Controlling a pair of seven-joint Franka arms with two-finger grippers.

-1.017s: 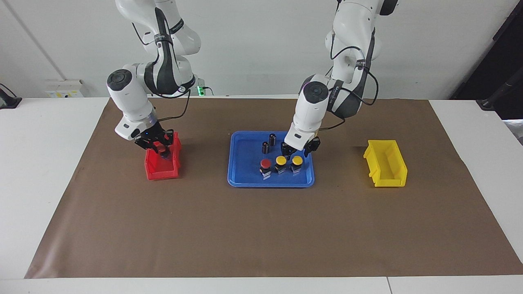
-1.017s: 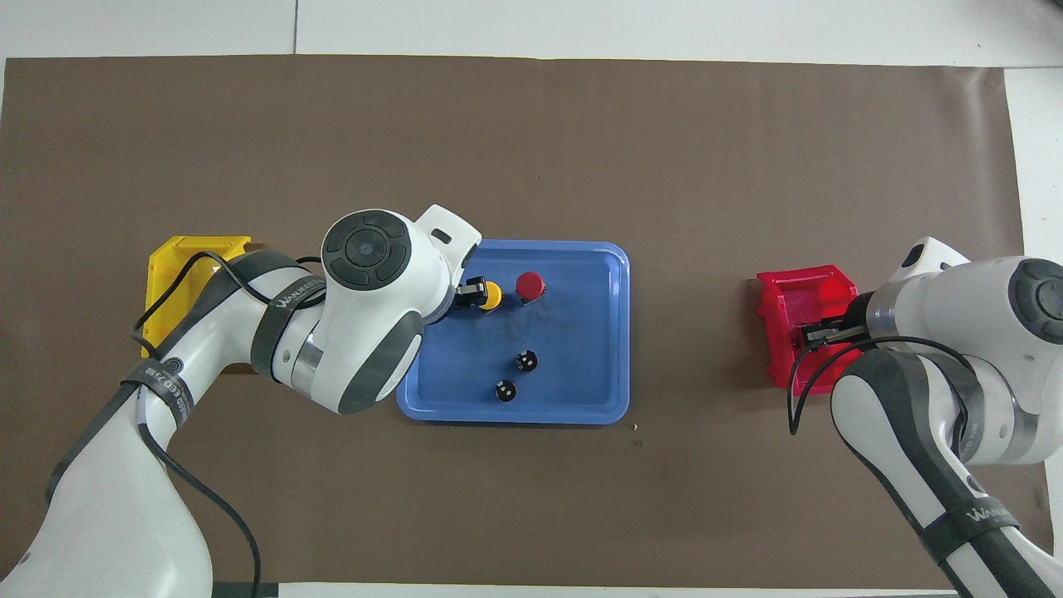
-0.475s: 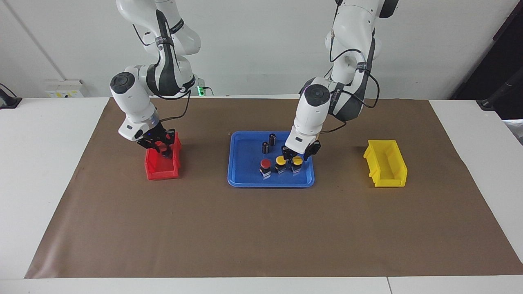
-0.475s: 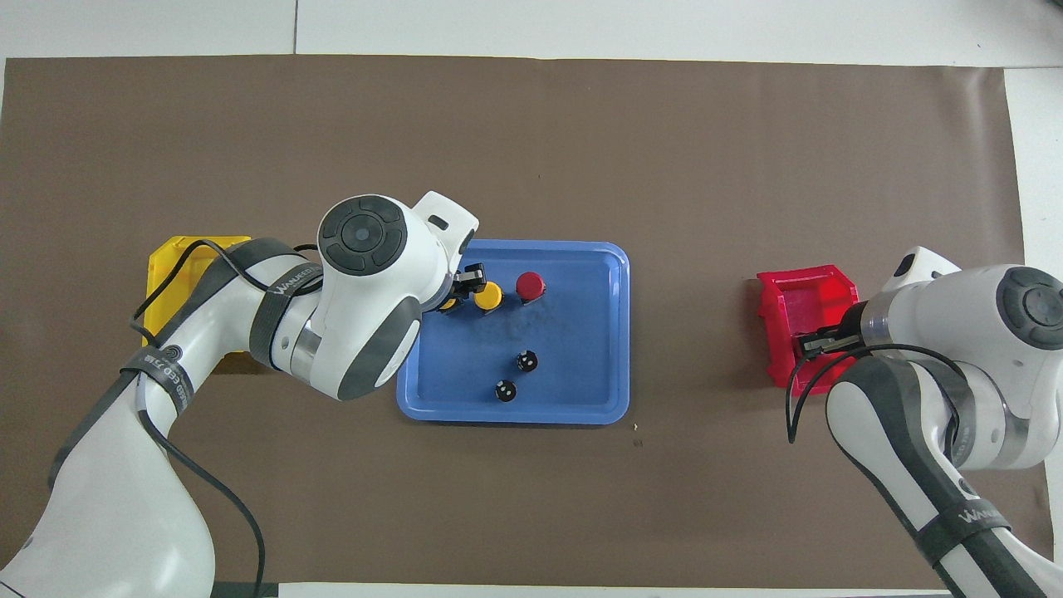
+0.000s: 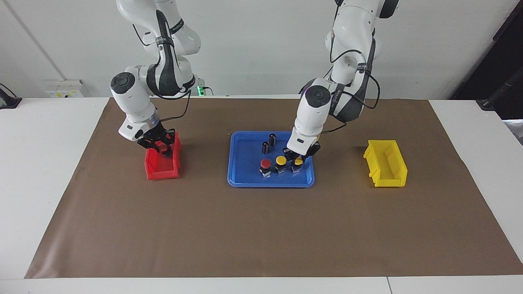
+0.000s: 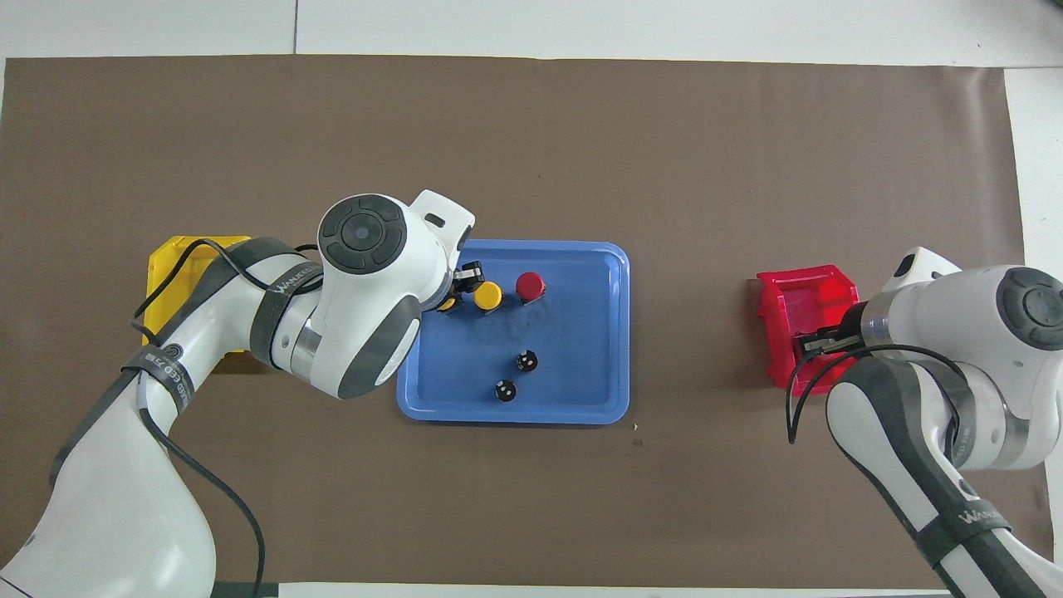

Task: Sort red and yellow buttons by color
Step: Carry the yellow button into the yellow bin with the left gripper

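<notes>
On the blue tray (image 5: 245, 163) (image 6: 573, 365) three buttons stand in a row: a red button (image 5: 265, 164) (image 6: 530, 286), a yellow button (image 5: 280, 160) (image 6: 488, 296), and a second yellow button (image 5: 298, 162) (image 6: 448, 304) at the left arm's end of the row. My left gripper (image 5: 298, 159) (image 6: 454, 296) is down on this second yellow button and shut on it; in the overhead view the wrist hides most of it. My right gripper (image 5: 163, 151) (image 6: 812, 339) hangs just over the red bin (image 5: 162, 167) (image 6: 810, 303). It is just letting go of a red button.
Two small dark cylinders (image 5: 272, 139) (image 5: 265, 147) stand on the tray, nearer to the robots than the buttons. A yellow bin (image 5: 386, 163) (image 6: 187, 257) sits on the brown mat toward the left arm's end. The red bin is toward the right arm's end.
My left gripper has come down over the end yellow button and closed on it. My right gripper has stayed nearly still over the red bin.
</notes>
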